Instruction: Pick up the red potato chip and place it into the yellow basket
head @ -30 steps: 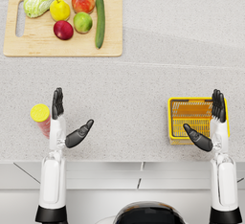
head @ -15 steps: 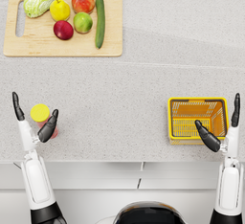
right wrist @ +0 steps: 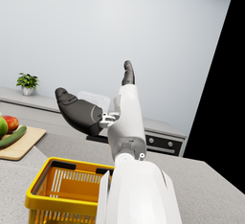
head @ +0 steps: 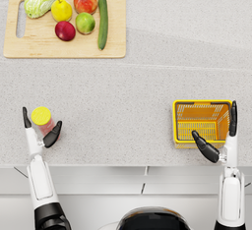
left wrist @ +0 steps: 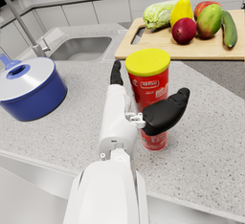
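Can: chip can (left wrist: 149, 94) stands upright on bench (head: 128, 96), between left hand's (left wrist: 143, 108) spread fingers.
Left hand: wide, not gripping.
Right hand (head: 219, 138): wide, empty, at basket (head: 183, 121).
Advice: close around mid-body, keep upright.

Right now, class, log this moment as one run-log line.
left hand: open beside chip can | right hand: open at basket | can: upright on counter, not lifted

I see one label only: a small white brand mark on the red potato chip can (left wrist: 149, 89), just beyond my left hand (left wrist: 143, 115), between its spread fingers. The lettering is too blurred for me to read.
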{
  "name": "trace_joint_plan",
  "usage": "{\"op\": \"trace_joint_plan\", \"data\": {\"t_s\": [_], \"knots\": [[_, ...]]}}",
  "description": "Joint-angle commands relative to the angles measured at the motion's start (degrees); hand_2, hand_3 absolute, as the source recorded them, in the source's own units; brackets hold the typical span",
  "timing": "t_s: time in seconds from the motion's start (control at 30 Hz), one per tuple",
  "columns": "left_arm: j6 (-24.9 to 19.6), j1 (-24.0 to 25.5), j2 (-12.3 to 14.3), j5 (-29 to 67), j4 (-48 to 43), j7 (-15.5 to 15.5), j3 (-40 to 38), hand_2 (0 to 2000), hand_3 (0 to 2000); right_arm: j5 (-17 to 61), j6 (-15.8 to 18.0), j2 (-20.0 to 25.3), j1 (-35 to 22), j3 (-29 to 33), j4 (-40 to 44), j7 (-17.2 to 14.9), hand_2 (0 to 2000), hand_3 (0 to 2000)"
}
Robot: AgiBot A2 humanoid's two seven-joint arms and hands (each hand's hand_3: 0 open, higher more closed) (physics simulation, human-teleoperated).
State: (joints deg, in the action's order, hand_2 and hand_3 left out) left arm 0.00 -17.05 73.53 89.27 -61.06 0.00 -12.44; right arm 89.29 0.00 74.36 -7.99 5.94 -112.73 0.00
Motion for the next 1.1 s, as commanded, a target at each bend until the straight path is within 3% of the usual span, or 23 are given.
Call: {"op": "trace_joint_plan", "data": {"t_s": [0.03, 0.1, 0.13, 0.17, 0.3, 0.37, 0.47, 0.63, 0.73, 0.83, 1.1], "knots": [[0.00, -2.96, -0.13, 0.00, 4.69, 0.00, 1.07, 0, 0, 0.00, 0.00, 0.13, 0.60, -0.39, 0.32, 0.00, 0, 0], [0.00, -4.41, -0.03, 0.00, 5.80, 0.00, 1.37, 0, 0, 0.00, 0.00, -0.14, -1.72, -0.69, -0.75, 0.00, 0, 0], [0.00, -5.79, -0.08, 0.00, 7.70, 0.00, 0.94, 1361, 327, 0.00, 0.00, -0.05, -1.81, -1.22, -0.53, 0.00, 0, 0], [-0.06, -6.61, -0.08, 0.01, 8.66, 0.00, 0.25, 2000, 653, 0.00, 0.00, 0.04, -1.72, -1.30, -0.12, 0.00, 0, 0], [-1.67, -7.70, 0.19, 0.02, 7.20, 0.05, -0.74, 2000, 1960, 0.00, 0.00, 0.38, -0.84, -2.34, -0.20, 0.00, 0, 0], [-1.44, -7.17, 0.43, 0.02, 4.55, -0.28, -0.45, 2000, 2000, 0.00, 0.00, 0.50, -1.12, -3.05, -0.10, 0.00, 0, 0], [-3.77, -4.14, 1.05, 0.05, -15.02, 0.08, 2.87, 2000, 2000, 0.00, 0.00, 1.21, -3.42, -8.18, 1.17, 0.00, 0, 0], [-5.73, -6.56, 1.46, 0.05, -32.13, 0.06, 11.20, 2000, 2000, 0.00, 0.00, 3.41, -6.83, -14.50, 4.45, 0.00, 0, 0], [-6.58, -8.14, 2.31, 0.02, -34.91, -0.09, 15.68, 2000, 2000, 0.00, 0.00, 4.30, -7.75, -16.23, 3.84, 0.00, 0, 0], [-7.07, -9.96, 3.66, 0.02, -37.88, -0.18, 19.63, 2000, 2000, 6.97, 0.00, 5.63, -9.33, -18.85, 5.06, 0.00, 0, 0], [-7.46, -14.96, 10.11, 0.01, -42.70, -0.19, 30.85, 2000, 2000, 11.31, 0.00, 8.78, -12.71, -25.00, 9.67, 0.00, 0, 0]]}}
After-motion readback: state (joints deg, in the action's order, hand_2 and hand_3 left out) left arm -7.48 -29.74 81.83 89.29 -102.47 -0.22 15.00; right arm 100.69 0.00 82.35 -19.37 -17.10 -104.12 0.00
